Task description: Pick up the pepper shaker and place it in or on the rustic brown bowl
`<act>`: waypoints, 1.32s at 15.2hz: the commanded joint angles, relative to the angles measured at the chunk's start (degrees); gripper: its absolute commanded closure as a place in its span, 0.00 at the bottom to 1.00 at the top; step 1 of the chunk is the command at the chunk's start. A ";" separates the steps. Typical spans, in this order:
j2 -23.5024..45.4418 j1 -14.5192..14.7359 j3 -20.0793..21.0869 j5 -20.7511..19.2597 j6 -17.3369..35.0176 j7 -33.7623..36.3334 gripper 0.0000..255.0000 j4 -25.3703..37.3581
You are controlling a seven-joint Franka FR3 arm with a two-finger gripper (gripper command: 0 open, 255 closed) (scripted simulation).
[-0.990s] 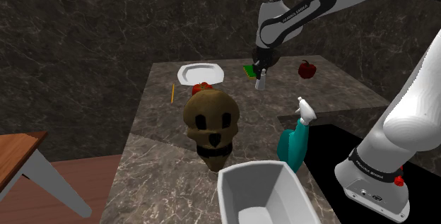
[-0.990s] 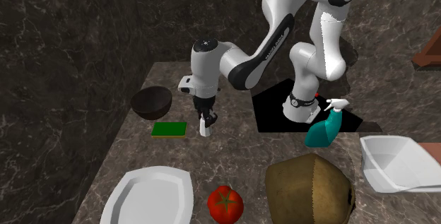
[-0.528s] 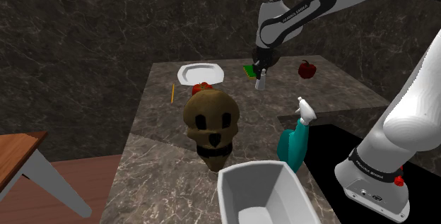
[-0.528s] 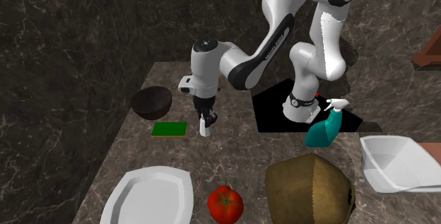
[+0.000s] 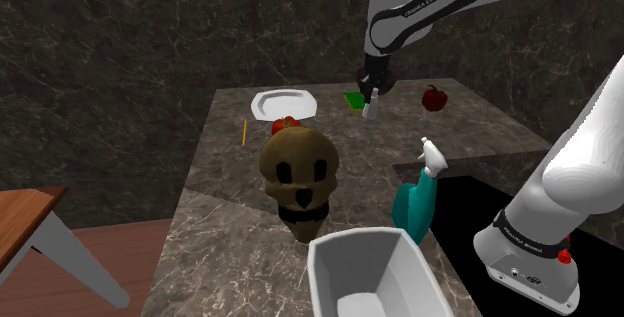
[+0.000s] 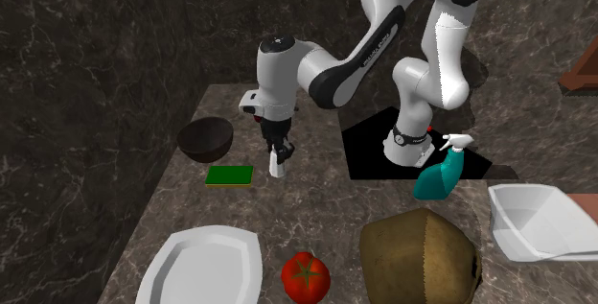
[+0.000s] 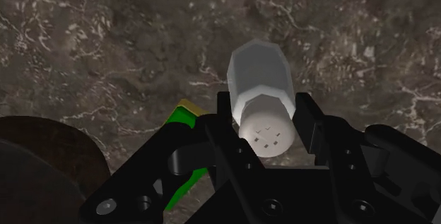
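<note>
Stone counter (image 5: 228,170) | pincer (image 6: 277,156) clasps pepper shaker (image 7: 260,81) | brown bowl (image 7: 35,160) half cut off

White arm (image 6: 337,70) outstretched, gripper (image 6: 277,154) pointing down, clasping pepper shaker (image 7: 260,92)

The all-black gripper (image 5: 369,95) hung over the dark marbled counter (image 5: 340,140), clasping a small pale grey shaker (image 5: 369,110) just beside a flat green pad (image 5: 351,99). A round red apple (image 5: 434,97) sat off toward the shoulder view's right, and a white plate (image 5: 283,102) lay toward its left.
</note>
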 commanded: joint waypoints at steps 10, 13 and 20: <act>-3.46 0.22 0.22 0.28 -8.33 -0.52 1.00 4.86; -4.15 0.25 0.26 0.35 -10.58 -0.71 1.00 6.43; -5.34 0.32 0.34 0.51 -15.85 -1.16 1.00 10.54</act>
